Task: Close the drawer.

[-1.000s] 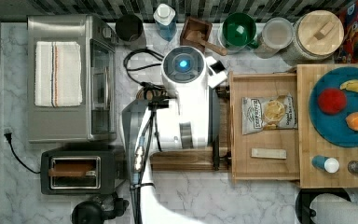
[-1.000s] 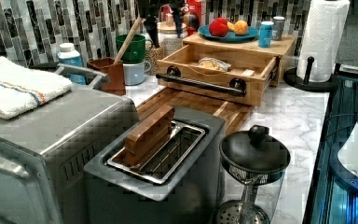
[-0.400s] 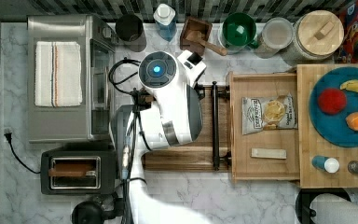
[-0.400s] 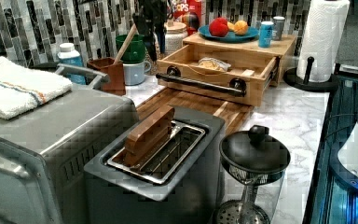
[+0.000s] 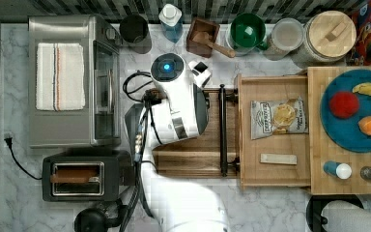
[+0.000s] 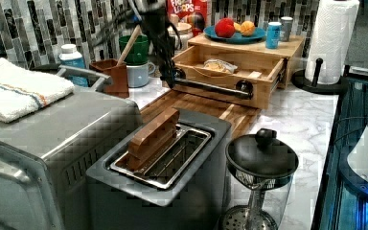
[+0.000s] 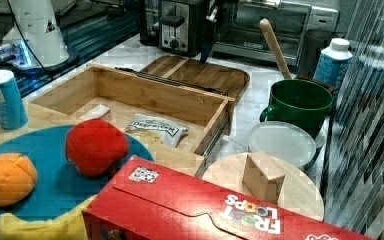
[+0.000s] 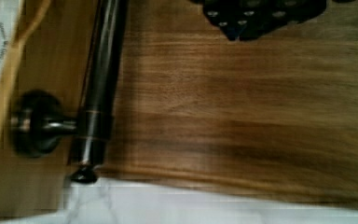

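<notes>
You are looking at a white marble counter (image 5: 270,208) carrying a toaster oven (image 5: 72,79), a black toaster (image 5: 79,178), a dark wooden tray (image 5: 193,157), a green mug (image 5: 245,30) and a paper-towel holder (image 5: 352,215).

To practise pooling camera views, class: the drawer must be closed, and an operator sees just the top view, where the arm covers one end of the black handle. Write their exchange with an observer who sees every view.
Operator: The arm hides its own tip. How low is that?
Observer: In the left view the gripper hangs low, by the handle at its end on the left view's left. I cannot tell whether they touch.
Operator: On which side of it?
Observer: The wrist view looks down on the dark board beside the handle's end, so it is on the board side, outside the drawer.
Operator: Could the contents catch?
Observer: In the right view the chip bag lies flat, below the drawer's rim.
</notes>
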{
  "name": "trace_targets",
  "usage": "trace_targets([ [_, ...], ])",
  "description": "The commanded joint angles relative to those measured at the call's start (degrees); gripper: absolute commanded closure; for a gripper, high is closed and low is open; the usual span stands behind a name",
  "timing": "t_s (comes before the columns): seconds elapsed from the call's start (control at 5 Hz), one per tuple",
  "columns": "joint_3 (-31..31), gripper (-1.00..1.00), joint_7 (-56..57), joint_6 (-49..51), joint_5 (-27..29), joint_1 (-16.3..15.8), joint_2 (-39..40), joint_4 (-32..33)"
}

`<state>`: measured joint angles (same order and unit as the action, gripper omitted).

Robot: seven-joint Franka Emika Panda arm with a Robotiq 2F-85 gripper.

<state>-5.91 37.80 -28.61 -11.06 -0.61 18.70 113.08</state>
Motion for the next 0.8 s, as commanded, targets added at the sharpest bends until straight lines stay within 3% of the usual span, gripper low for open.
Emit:
trace_targets([
  [0.2, 0.7, 1.00, -1.7, -10.0, -3.1, 0.4, -3.6, 8.9],
  [0.8, 2.4, 1.00, 2.3, -14.9, -2.4, 3.1, -7.7, 12.0],
])
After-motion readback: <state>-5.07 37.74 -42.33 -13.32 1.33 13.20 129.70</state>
